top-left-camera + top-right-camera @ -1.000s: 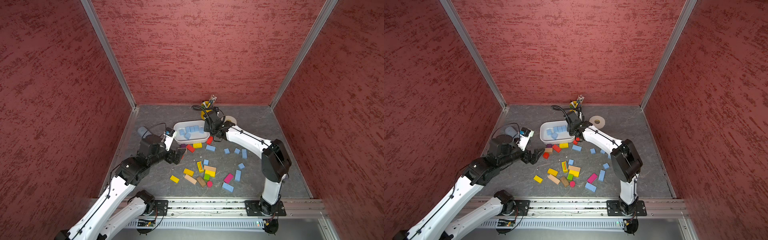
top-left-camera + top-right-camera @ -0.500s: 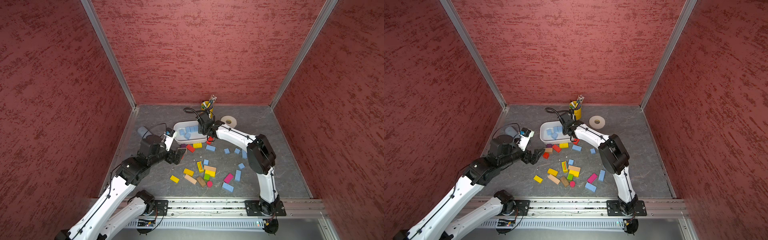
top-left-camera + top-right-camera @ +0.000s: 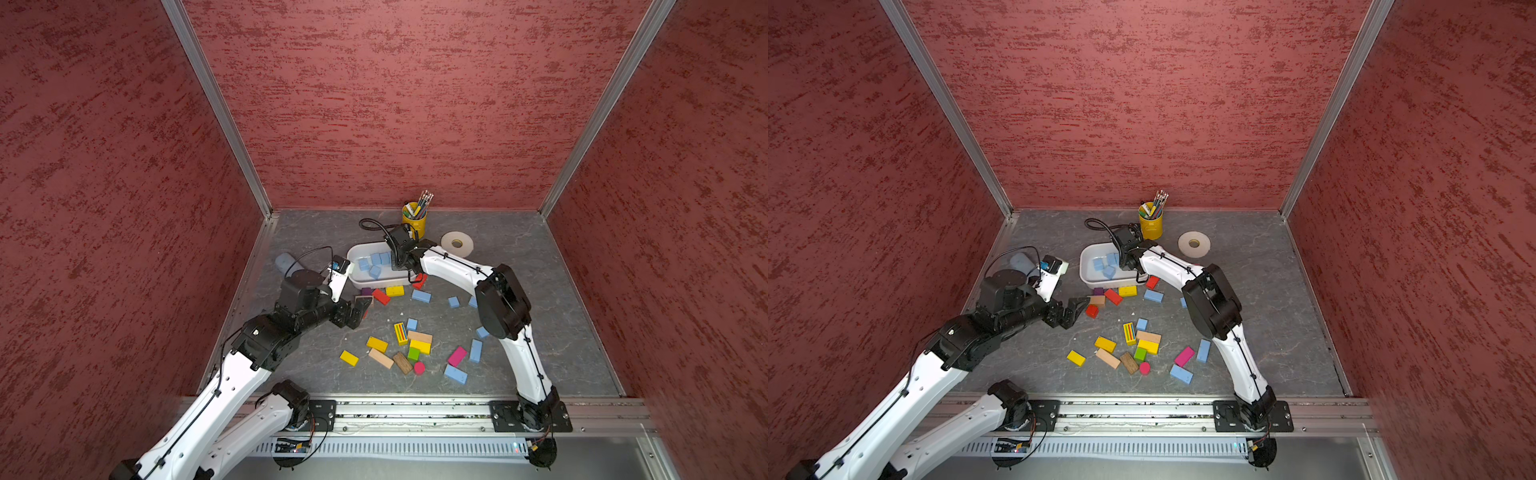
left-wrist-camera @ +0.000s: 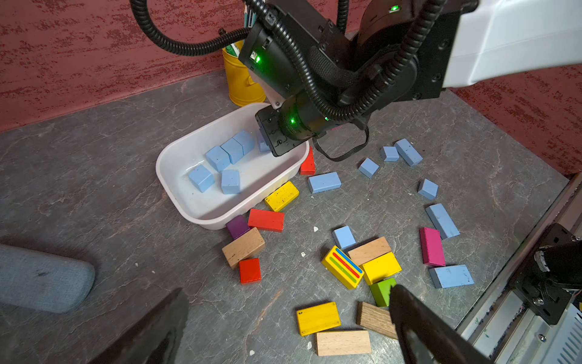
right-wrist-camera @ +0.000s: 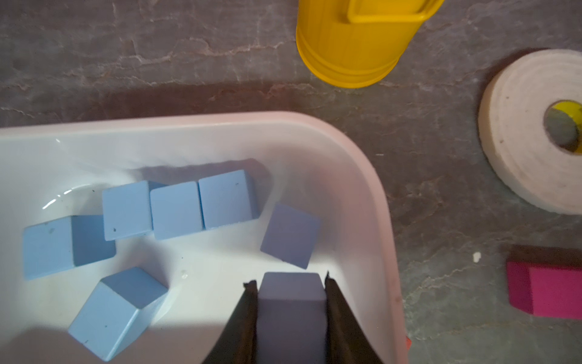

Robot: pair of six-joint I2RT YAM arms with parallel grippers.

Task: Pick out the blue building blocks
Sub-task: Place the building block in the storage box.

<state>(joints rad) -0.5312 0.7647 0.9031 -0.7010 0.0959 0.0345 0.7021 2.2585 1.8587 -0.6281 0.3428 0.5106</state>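
The right claw [image 5: 289, 282] is squeezed tight on a blue block [image 5: 291, 310]. It hangs inside the white tub [image 5: 346, 176], close to the tub's corner wall. The tub floor is right under the block, so the next move is likely just to let go and let it drop straight down. Six other blue blocks [image 5: 176, 209] lie in the tub. One of them sits just past the held block, so it may bump that one.

The left claw [image 4: 286, 291] is wide open and holds nothing. It hangs high over the desk [image 4: 94, 157], apart from the tub. More blue blocks wait on the desk. A long blue block [image 4: 324, 182] lies flat near the tub, its long side running along the tub's edge. The right arm looks nearer to it.

I cannot read any words on the yellow cup [image 5: 352, 47], the tape roll [image 5: 516, 132] or the blocks.
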